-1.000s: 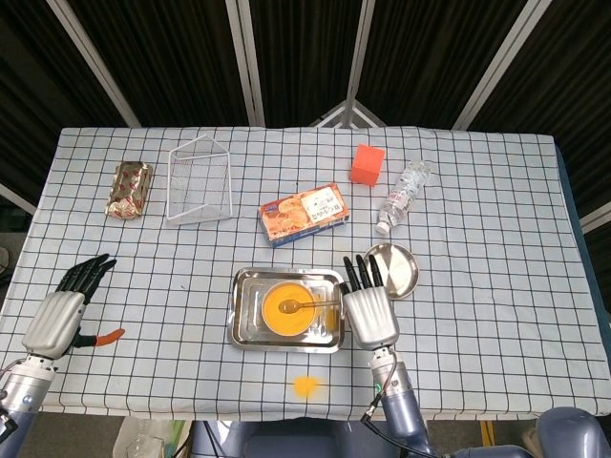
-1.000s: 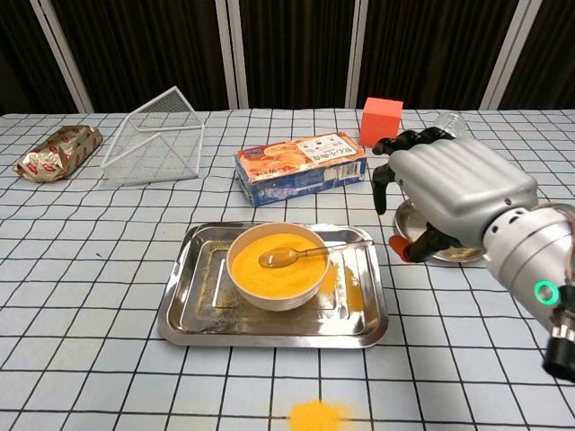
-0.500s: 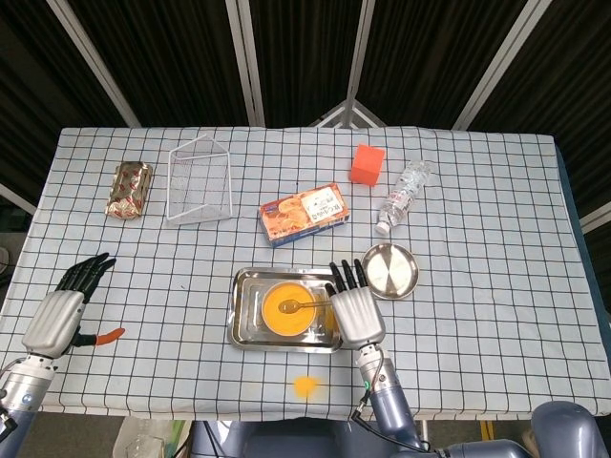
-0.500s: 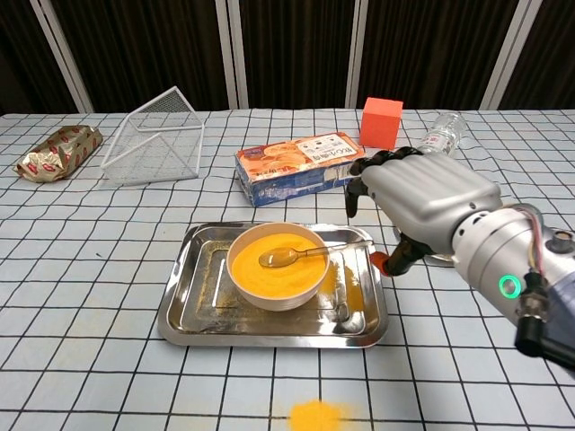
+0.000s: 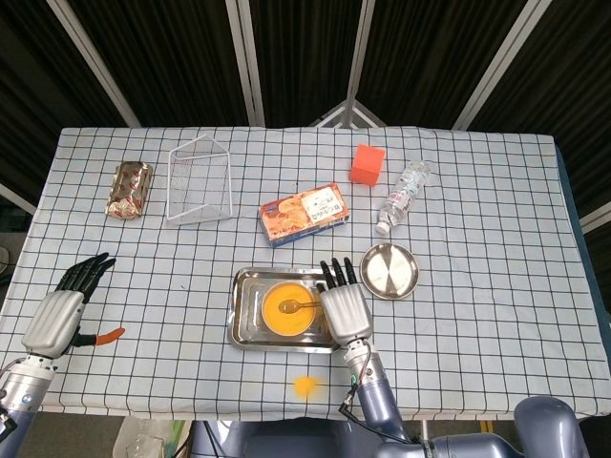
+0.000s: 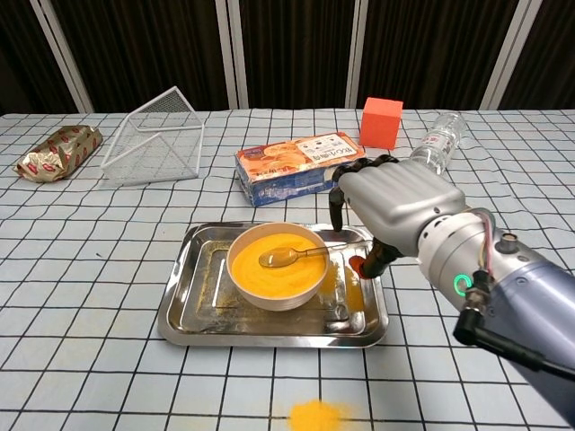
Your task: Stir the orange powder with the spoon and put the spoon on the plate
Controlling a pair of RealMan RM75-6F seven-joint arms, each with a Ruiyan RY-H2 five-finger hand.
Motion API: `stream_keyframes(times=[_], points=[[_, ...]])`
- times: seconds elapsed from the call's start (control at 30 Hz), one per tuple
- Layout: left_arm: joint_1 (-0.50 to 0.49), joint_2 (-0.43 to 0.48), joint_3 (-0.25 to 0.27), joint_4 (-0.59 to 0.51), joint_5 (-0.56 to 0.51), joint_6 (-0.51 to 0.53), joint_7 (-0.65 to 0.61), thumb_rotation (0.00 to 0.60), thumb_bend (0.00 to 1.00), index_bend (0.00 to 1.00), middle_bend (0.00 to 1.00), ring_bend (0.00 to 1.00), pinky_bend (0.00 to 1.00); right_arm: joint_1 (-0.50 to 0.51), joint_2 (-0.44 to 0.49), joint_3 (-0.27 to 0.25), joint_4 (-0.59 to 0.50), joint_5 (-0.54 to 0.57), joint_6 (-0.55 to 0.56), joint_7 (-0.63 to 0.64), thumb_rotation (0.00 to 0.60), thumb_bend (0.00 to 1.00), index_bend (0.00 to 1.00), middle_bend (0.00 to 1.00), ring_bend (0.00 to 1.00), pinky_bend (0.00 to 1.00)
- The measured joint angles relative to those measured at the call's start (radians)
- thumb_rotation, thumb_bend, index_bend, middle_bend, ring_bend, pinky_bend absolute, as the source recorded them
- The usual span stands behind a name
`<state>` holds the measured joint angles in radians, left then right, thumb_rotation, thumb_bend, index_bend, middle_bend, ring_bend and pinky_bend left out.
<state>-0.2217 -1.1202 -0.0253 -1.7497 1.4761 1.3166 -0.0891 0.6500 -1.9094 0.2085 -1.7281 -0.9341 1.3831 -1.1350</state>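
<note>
A white bowl (image 6: pixel 276 294) of orange powder (image 5: pixel 285 308) stands in a steel tray (image 5: pixel 246 329). A metal spoon (image 6: pixel 292 256) lies with its scoop in the powder and its handle over the bowl's right rim. My right hand (image 6: pixel 391 207) hovers open over the tray's right side, fingers curved down above the spoon handle, holding nothing; the head view shows the right hand (image 5: pixel 345 307) covering the handle end. A round steel plate (image 5: pixel 389 270) sits right of the tray. My left hand (image 5: pixel 59 316) hovers open near the table's front left edge.
A patch of spilled orange powder (image 6: pixel 316 417) lies near the front edge. Behind the tray are a snack box (image 6: pixel 301 164), a wire basket (image 6: pixel 154 136), a foil packet (image 6: pixel 55 151), an orange cube (image 6: pixel 381 122) and a lying plastic bottle (image 6: pixel 436 140).
My right hand has moved left from in front of the plate to over the tray's right side, above the spoon handle. The spoon, bowl and left hand have stayed put.
</note>
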Motion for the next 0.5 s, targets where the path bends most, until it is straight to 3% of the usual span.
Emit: stream_keyframes(times=[0.5], points=[[-0.001, 0.002, 0.001, 0.0, 0.002, -0.002, -0.008, 0.6, 0.0, 0.0, 0.0, 0.0, 0.02, 0.016, -0.02, 0.008, 0.035, 0.04, 0.002, -0.009, 0.6, 0.46, 0.47, 0.13, 0.0, 0.0]])
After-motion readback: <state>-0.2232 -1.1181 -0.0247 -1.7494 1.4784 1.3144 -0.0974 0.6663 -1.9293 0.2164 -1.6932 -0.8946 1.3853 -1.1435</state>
